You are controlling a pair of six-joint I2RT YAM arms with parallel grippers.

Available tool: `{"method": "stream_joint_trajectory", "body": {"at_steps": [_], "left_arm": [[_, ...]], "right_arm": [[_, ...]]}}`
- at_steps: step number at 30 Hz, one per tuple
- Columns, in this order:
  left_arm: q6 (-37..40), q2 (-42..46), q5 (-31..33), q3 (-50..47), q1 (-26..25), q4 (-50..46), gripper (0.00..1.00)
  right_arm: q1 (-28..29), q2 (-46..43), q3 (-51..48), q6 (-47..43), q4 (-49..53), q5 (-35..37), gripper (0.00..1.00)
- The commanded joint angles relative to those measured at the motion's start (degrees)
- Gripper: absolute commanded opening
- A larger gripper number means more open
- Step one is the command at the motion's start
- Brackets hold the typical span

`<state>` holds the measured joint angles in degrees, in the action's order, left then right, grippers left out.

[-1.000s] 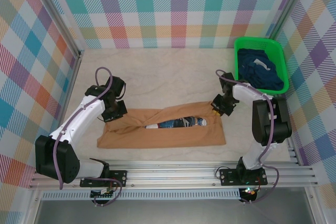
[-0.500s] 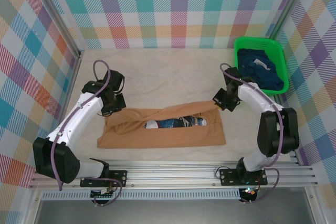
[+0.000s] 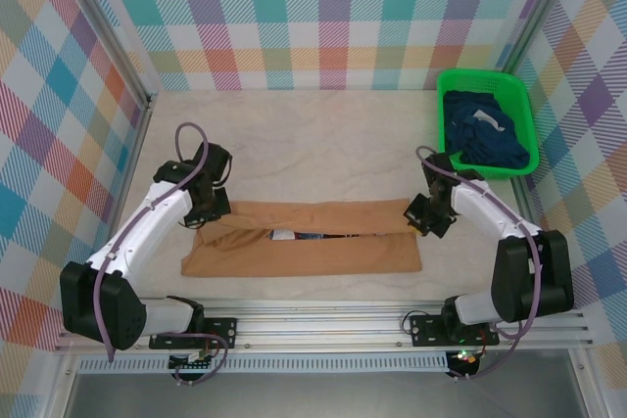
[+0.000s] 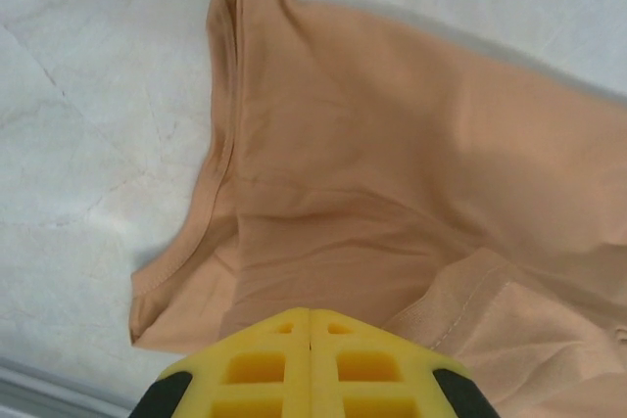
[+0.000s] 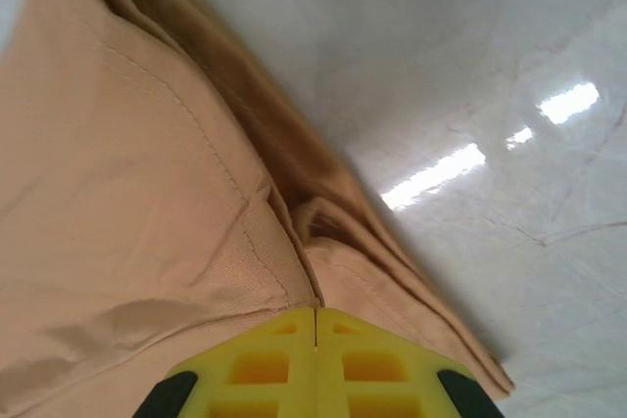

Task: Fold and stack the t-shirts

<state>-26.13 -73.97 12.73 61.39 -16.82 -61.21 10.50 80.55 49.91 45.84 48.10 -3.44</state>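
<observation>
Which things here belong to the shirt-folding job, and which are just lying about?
Job:
- tan-orange t-shirt, pinched by the right gripper
- dark navy t-shirts, heaped unfolded

Lying about:
- green mesh basket holding the navy ones
- table

Folded tan shirt (image 3: 323,254) nearly hides its print (image 3: 315,236).

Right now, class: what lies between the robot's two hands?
The tan-orange t-shirt: its folded-over far edge runs from the left hand to the right hand, as the top view shows.
</observation>
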Motion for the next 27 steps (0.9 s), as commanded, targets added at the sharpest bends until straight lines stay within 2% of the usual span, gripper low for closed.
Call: {"method": "stream_joint_trajectory", "body": {"at_steps": [1, 16, 17, 18, 19, 20, 22, 23, 27], "left_arm": [[-0.7, 1.7, -0.3, -2.3, -0.8, -0.4, 0.00], [-2.5, 2.6, -3.0, -7.7, -1.0, 1.0, 0.00], [-2.6, 2.9, -3.8, -7.9, -1.0, 1.1, 0.00], [-2.6, 3.2, -4.3, -7.8, -1.0, 1.0, 0.01], [-2.9, 3.8, -4.8, -7.2, -1.0, 0.7, 0.08], [-3.4, 4.6, -4.9, -6.1, -1.0, 0.3, 0.20], [-4.4, 5.9, -4.5, -3.4, -1.0, 0.1, 0.44], [-5.0, 6.0, -4.5, -1.9, -0.6, 0.4, 0.50], [-5.6, -0.9, -7.9, 3.8, 4.3, 2.6, 0.53]], "right_arm": [[-0.1, 0.8, -0.5, -0.2, -0.2, 1.7, 0.00], [-0.1, 3.4, -1.6, -1.1, -1.5, 1.1, 0.00], [-0.1, 3.2, -1.6, -1.0, -1.3, 1.3, 0.01], [-0.2, 2.8, -1.4, -1.1, -1.2, 1.6, 0.09], [-0.1, 2.1, -1.0, -1.1, -0.6, 2.1, 0.17], [-0.1, 0.8, -0.4, -1.2, -0.2, 2.9, 0.24], [0.0, -1.7, 0.9, -1.7, 0.1, 4.5, 0.30], [0.0, -2.4, 1.8, -2.4, -0.1, 5.1, 0.30], [0.4, 1.2, 5.2, -4.4, -2.6, 4.0, 0.28]]}}
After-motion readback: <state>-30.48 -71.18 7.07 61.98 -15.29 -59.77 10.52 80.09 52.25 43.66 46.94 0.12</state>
